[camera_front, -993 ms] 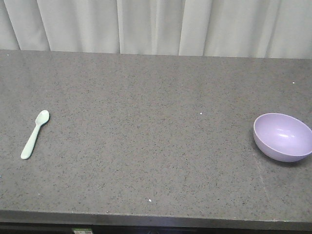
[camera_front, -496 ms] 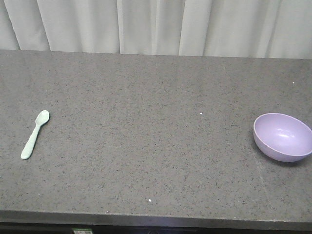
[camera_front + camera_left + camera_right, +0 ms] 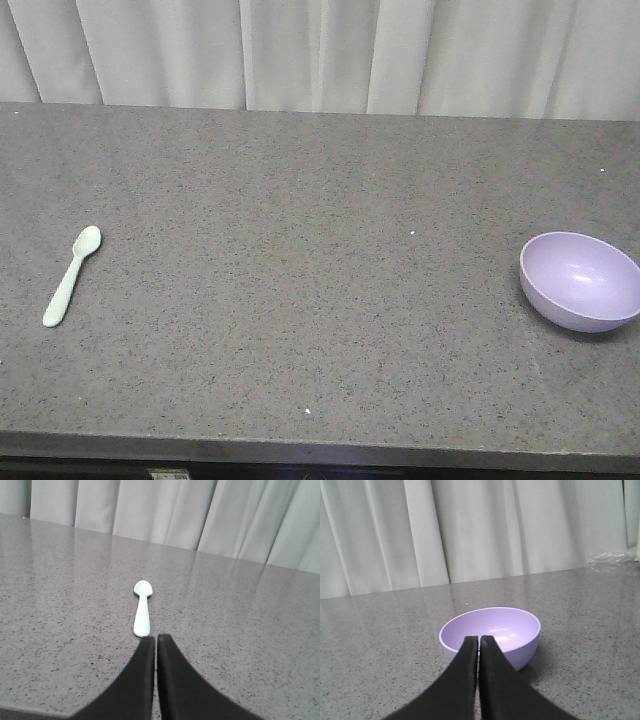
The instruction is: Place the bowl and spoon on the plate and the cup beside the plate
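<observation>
Bowl [image 3: 580,280]: lavender, upright, open side up, nothing inside. Set on the grey speckled counter [image 3: 300,250] near its right end, about midway between front edge and back edge, partly cut by the frame in the front view. Seen again from the right wrist camera [image 3: 507,625], round and plain, with a soft sheen on the inner wall.

Spoon [image 3: 70,277]: pale mint green, flat on the counter toward the left end, well apart from the bowl, with a wide stretch of bare counter between them. Head toward the back edge and slightly right, handle end toward the front edge and slightly left. From the left wrist camera [image 3: 142,611], lying almost straight ahead, head farthest away.

Left jaws: black, pressed together with only a thin slit between, pinching nothing. Tips pointing along the spoon, appearing just beside its handle end in the wrist view.

Right jaws: black too, pressed together the same way, pinching nothing. Tips overlapping the bowl's near rim in the wrist view; contact not possible to judge.

Behind the back edge, a pale pleated curtain [image 3: 320,50]. At the far right of the right wrist view, a bit of crinkled clear plastic [image 3: 612,557] on the counter.
</observation>
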Controlling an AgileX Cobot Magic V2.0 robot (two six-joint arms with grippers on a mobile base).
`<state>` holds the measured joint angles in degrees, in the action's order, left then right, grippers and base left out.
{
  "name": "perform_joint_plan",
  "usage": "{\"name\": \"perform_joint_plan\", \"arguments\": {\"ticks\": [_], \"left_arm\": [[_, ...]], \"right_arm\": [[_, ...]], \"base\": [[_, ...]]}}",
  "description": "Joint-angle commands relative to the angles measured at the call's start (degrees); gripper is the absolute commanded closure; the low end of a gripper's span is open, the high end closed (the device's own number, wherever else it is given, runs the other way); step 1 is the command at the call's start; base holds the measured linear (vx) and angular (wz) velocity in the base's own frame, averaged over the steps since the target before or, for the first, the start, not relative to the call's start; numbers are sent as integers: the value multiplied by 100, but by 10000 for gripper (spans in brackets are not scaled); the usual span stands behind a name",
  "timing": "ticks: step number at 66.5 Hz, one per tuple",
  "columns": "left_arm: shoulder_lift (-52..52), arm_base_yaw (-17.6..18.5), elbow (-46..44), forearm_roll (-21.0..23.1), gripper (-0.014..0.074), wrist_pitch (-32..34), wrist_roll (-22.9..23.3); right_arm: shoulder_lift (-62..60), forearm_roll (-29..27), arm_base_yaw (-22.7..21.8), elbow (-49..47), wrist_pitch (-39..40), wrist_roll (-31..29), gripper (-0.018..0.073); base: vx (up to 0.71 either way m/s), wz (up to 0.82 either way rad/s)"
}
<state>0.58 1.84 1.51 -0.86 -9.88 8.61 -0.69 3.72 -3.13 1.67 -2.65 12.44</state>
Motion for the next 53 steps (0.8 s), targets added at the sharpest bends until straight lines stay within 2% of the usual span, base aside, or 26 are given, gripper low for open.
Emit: {"name": "perform_joint_plan", "arguments": {"ticks": [1,53], "left_arm": [[87,0,149,3,603,407,50],[87,0,149,3,603,407,50]], "right_arm": [[-53,49,-35,44,406,-38,564],[-53,49,-35,44,406,-38,564]], "base": [[0,0],[0,0]]}}
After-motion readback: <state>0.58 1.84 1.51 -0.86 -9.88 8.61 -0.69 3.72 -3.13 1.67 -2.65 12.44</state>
